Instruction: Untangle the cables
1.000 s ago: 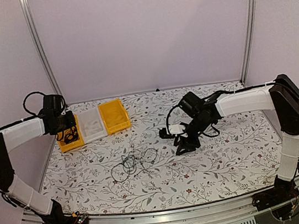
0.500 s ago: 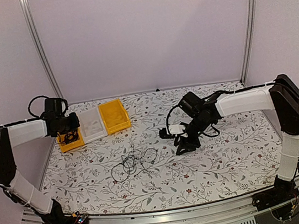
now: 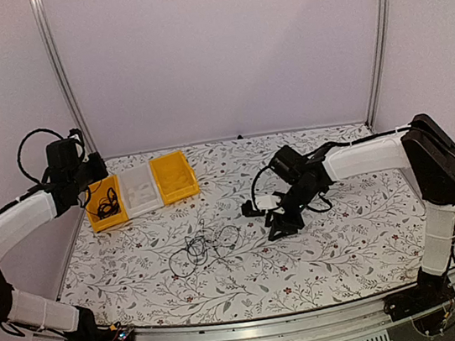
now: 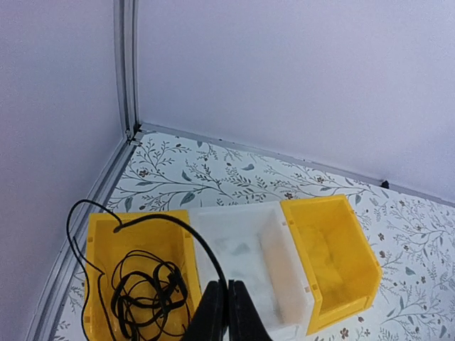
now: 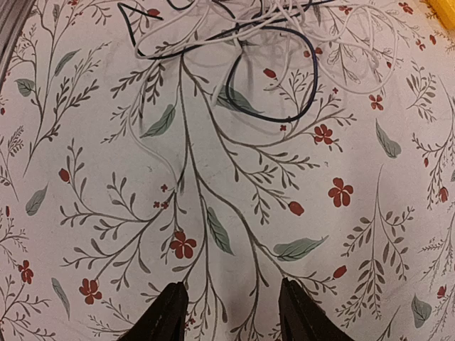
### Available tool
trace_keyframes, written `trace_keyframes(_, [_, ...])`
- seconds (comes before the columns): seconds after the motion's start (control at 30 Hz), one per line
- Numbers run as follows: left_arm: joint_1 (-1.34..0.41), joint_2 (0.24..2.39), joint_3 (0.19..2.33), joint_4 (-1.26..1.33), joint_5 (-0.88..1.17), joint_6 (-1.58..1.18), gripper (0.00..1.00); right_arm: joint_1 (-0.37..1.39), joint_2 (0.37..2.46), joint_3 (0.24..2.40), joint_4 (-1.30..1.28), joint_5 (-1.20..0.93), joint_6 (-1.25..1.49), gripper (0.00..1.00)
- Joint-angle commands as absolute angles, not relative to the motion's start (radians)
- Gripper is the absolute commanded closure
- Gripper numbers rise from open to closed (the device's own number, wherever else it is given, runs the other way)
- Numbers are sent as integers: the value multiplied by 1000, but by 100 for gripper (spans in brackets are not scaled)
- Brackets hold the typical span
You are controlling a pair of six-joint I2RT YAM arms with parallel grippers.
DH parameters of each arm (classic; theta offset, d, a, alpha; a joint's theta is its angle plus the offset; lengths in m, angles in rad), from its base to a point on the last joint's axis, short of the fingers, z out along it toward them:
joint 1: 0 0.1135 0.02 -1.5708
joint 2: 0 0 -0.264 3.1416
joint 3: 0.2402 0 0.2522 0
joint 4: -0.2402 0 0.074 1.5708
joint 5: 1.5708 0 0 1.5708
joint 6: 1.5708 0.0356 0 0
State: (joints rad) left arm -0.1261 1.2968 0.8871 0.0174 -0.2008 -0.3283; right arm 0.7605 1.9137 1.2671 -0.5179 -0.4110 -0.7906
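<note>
Left fingers (image 4: 227,312) are pressed tight together, and since a second ago their arm has lifted and drawn back from the left yellow bin (image 4: 99,231), so they now hang above its near edge instead of down at it. A coil of thin black cable (image 4: 146,295) lies inside that bin, and one strand arcs up over the rim toward the closed tips; I cannot tell whether it is pinched there. Beside it stand a white bin (image 4: 242,241) and a second yellow bin (image 4: 334,249), all three touching in a row at the back left of the flowered bench (image 3: 347,238). Right fingers (image 3: 279,224) stand partly apart with nothing between them, low over the bench, and they have edged only slightly downward in that time. The rest of the cables (image 3: 204,246) lie where they were, a loose tangle on the cloth near the middle front, just to the left of the right fingers and apart from them.
</note>
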Motion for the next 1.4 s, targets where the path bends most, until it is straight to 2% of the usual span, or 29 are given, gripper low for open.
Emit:
trace_keyframes(0.0, [-135,1353,847,126,-21,-310,100,773,1939,1290,-535,-393,-802,52])
trace_keyframes(0.23, [-104,1447,835,204,101,-353,100,775,1937,1289,-537,-378,-805,52])
trace_keyframes(0.5, [48,1421,736,325,249,-393,100,775,1937,1293,-547,-370,-811,52])
trace_keyframes(0.63, [85,1464,767,295,302,-376,100,775,1932,1293,-548,-372,-811,52])
trace_keyframes(1.0, [117,1512,797,135,60,-372,100,775,1930,1295,-553,-364,-816,52])
trace_keyframes(1.37, [116,1657,871,108,57,-387,100,775,1931,1296,-558,-362,-816,51])
